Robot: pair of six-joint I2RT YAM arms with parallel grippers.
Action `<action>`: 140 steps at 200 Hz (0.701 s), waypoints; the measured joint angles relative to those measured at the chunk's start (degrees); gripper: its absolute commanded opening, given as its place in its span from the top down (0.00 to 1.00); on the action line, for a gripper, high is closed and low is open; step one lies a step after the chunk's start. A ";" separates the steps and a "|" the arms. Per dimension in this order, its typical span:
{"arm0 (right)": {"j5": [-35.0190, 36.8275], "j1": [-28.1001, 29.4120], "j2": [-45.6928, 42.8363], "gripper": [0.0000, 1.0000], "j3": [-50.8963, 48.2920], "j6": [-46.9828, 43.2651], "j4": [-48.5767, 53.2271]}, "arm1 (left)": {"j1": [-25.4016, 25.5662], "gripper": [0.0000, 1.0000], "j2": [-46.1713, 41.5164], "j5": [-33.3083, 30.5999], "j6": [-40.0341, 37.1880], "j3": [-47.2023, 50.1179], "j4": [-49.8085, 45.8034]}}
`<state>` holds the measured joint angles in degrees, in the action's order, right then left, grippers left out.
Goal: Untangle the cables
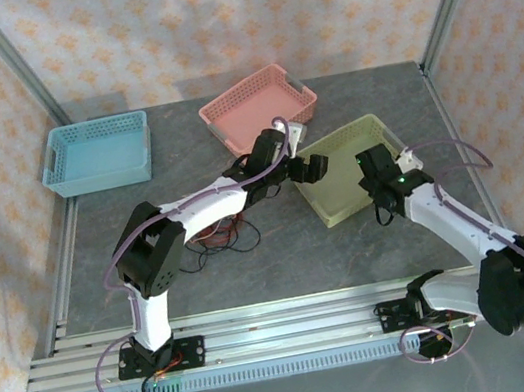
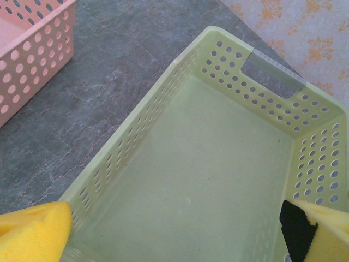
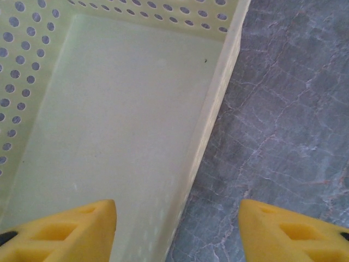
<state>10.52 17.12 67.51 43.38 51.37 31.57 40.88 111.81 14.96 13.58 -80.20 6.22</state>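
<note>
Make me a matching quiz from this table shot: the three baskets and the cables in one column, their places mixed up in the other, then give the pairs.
Things:
1. blue basket
2. pink basket
3. green basket
4. cables

Places:
A. on the table, under the left arm
B. far edge, about the middle of the table
C. far left corner
D. right side, in front of the right arm

Pairs: 1-C, 2-B, 3-D, 4-A.

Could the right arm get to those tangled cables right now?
Probably not easily: the cables lie on the table under the left arm, with the green basket between them and the right arm.
</note>
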 measured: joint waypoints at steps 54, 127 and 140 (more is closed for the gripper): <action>-1.05 -0.70 7.17 0.60 0.02 -1.95 -3.39 | 0.00 0.01 0.00 -0.20 0.00 0.00 -0.02; -1.44 -6.69 12.66 0.78 4.87 -13.53 -4.22 | -1.84 0.01 -0.02 0.37 0.26 0.00 -1.31; -1.49 -7.65 14.05 0.78 6.88 -17.20 -4.20 | -3.34 0.01 -0.02 1.64 0.76 0.00 -1.36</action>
<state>9.04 9.47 81.56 50.26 34.17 27.38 37.54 111.79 16.60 14.35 -80.20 4.86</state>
